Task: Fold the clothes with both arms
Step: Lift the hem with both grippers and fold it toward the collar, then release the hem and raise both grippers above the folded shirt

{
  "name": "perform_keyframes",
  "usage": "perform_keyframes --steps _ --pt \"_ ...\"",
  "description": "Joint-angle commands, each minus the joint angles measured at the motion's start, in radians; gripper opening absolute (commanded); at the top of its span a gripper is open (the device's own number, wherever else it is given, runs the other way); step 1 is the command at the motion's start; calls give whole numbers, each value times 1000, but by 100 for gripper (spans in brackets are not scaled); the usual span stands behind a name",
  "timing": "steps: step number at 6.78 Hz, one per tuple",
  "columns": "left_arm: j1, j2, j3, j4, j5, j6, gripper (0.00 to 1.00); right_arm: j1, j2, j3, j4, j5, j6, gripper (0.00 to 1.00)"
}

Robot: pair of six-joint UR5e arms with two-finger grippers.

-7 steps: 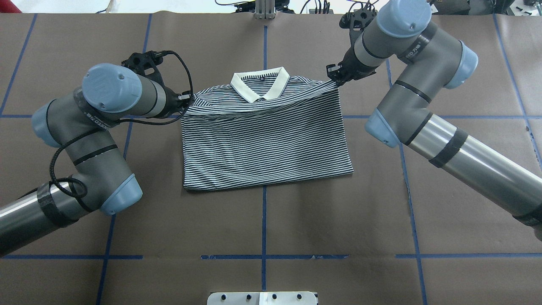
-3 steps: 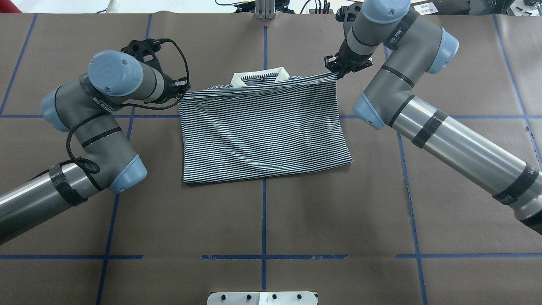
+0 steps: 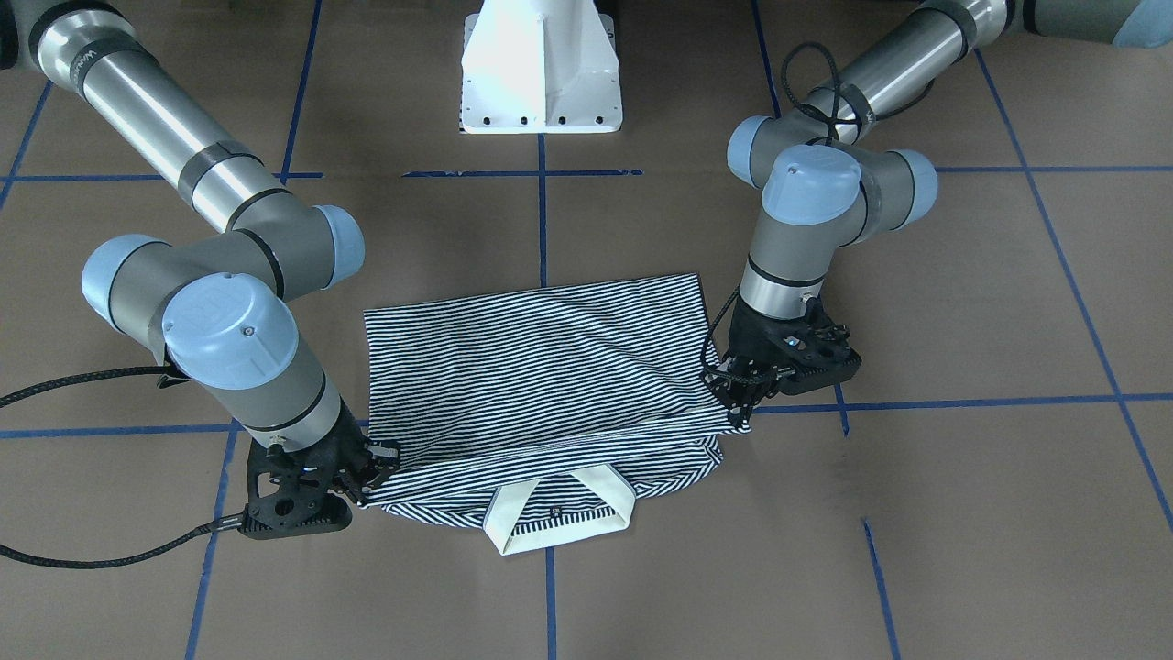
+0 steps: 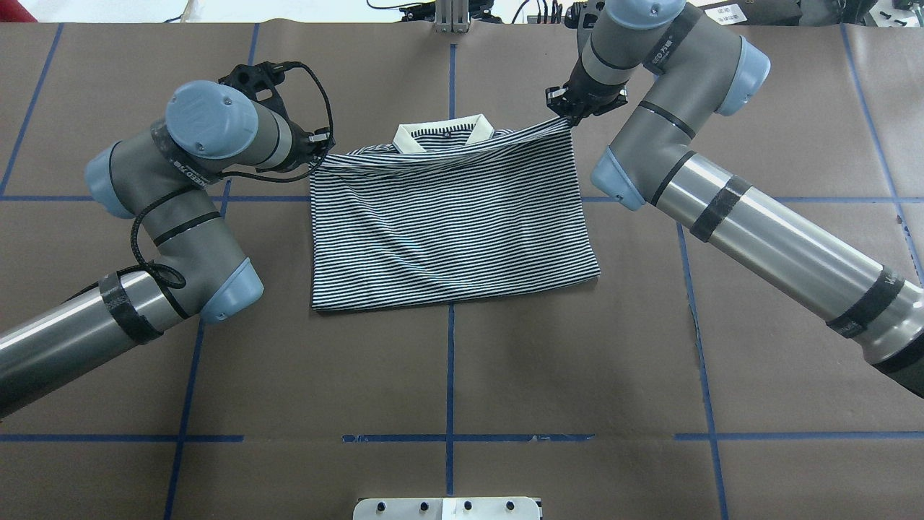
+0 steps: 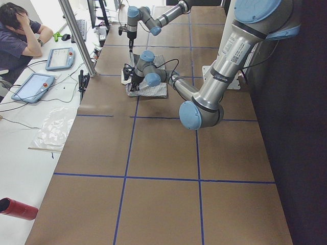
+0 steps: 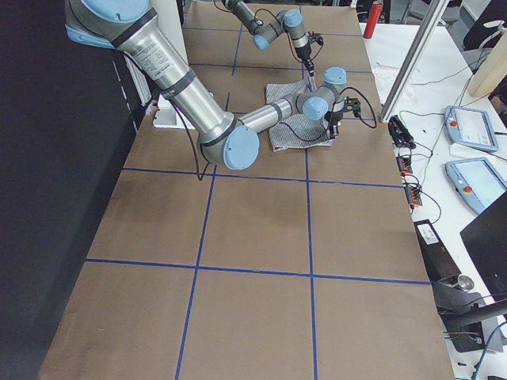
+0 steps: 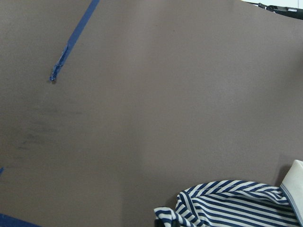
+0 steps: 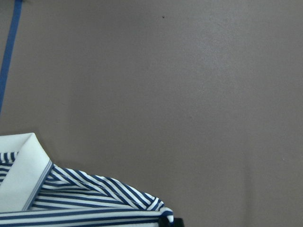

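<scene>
Left pincer [image 4: 320,154] and right pincer [image 4: 568,119] each clamped on a corner of the polo shirt [image 4: 447,224]. You should lower both evenly, edge taut, just short of the collar [image 4: 442,134]

Soft striped cloth shirt [image 4: 447,217] — matt brown paper-covered table [image 4: 577,361].

Robotics lab. Table [image 4: 577,361] papered brown and gridded with blue tape lines [image 4: 450,375]; left arm [image 4: 180,217] and right arm [image 4: 758,217] flank a white pedestal [image 3: 541,73]. Side bench holds teach pendants [image 5: 31,87] and cables, with an operator [image 5: 18,30] seated there.
</scene>
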Motion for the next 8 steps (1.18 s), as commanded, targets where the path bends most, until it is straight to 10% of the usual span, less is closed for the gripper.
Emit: perform_keyframes --steps 1,2,3,6,8 --pt "5 -6 1 0 0 -1 7 -3 5 -2 0 0 -3 0" --pt "5 -6 1 -2 -1 13 80 -5 -8 -5 41 0 -5 17" --pt "5 -14 -3 -2 -3 13 100 -14 -42 -11 125 -9 5 99" --pt "-5 -5 -35 9 -79 72 100 -9 -63 42 132 66 47 100" --pt "-11 76 -152 17 -106 69 100 -38 -207 287 -4 65 264 100"
